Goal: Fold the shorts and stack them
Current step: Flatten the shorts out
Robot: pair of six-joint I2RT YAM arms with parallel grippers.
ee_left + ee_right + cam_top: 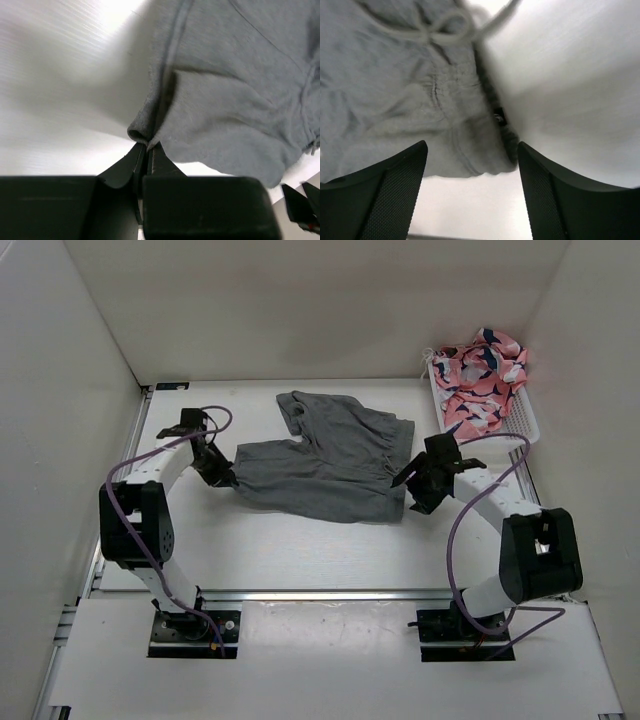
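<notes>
White tabletop [300, 550] carries the shorts [330, 465], spread out between the two pincers. The step in hand looks like taking hold of both ends for the first fold. Left pincer [146, 149] is clamped tight on a pinch of leg hem at its tips. Right pincer [472, 150] stands wide, the waistband corner lying ungripped between its fingers. It likely needs to close there before any lift.

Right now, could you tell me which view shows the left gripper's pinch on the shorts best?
Left wrist view: the left gripper is shut on a fold of the shorts, close up. The top view shows it small, at the cloth's left edge; the right wrist view misses it.
</notes>
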